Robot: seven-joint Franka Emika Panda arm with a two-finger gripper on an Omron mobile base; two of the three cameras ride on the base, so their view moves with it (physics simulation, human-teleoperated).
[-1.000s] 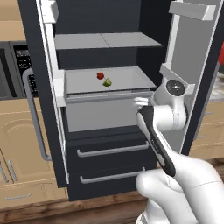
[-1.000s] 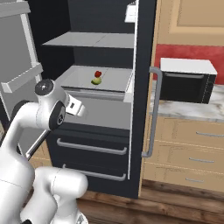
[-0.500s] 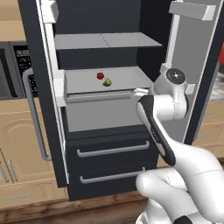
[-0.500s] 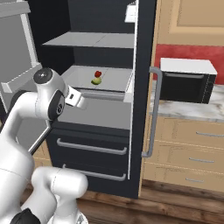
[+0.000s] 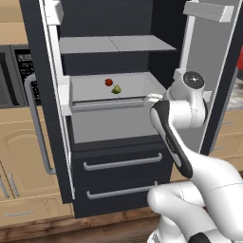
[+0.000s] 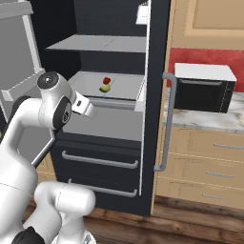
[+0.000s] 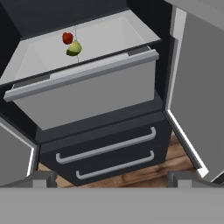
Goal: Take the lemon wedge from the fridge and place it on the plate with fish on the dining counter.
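The fridge (image 5: pixel 118 142) is seen with both doors swung open. The wedge (image 5: pixel 116 89) lies on the clear shelf above the pale drawer (image 5: pixel 95 97) at the upper middle of the left base view, with a small red fruit (image 5: pixel 108 82) touching or just beside it on the far side. In the hand view the pair sits at the upper left of the frame, the wedge (image 7: pixel 74 48) below the fruit (image 7: pixel 67 38), toward the back of the shelf (image 7: pixel 87 94).

The tool (image 7: pixel 111 179) is carried wide, its two tips (image 7: pixel 41 178) spread at the bottom corners of the hand view, and nothing is held between them. It is well apart from the wedge, outside the drawer front.

The wedge is judged to be very light, small and firm, with a curved rind and probably slick cut faces, so it may squirt out of a careless pinch or be nudged along the shelf. A hold across the two flat cut faces, taken from above and with the jaws narrowed beforehand, is thought safest. Since the red fruit lies so near, it could be caught or knocked by one finger; an approach from the near side is advised.

No brand, label or legible writing can be made out. A keypad on the microwave (image 5: pixel 14 76) at the left edge is too small to be read.
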